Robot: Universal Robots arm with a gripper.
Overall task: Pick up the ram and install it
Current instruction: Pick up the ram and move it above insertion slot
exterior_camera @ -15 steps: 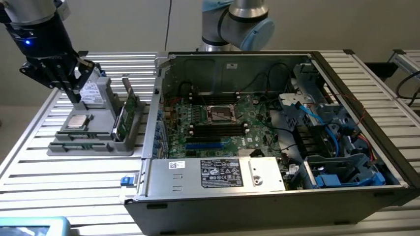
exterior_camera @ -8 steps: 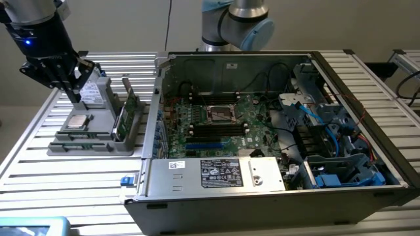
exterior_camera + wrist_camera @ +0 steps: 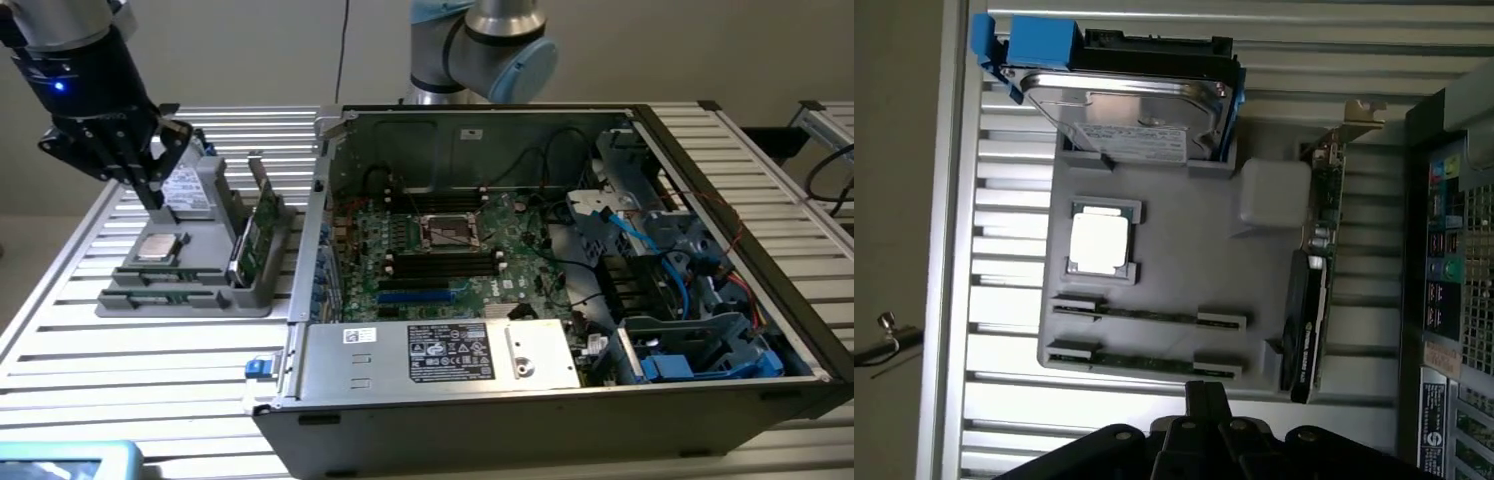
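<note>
Black tool (image 3: 147, 195) fingers (image 3: 1206, 392) are pressed together, and the tool hangs above the grey tray (image 3: 1184, 250), which rests on the slatted metal table (image 3: 80, 350). Apart from the tool, the ram (image 3: 1144, 362) stands on edge in the slot along the tray's edge, with a second stick (image 3: 1146, 316) parallel just beside it, then a processor (image 3: 1099, 243) and a hard drive (image 3: 1134, 100) in blue brackets farther along the tray. Beside the tray sits the open computer case (image 3: 561, 400), its green motherboard (image 3: 441, 250) exposed.
</note>
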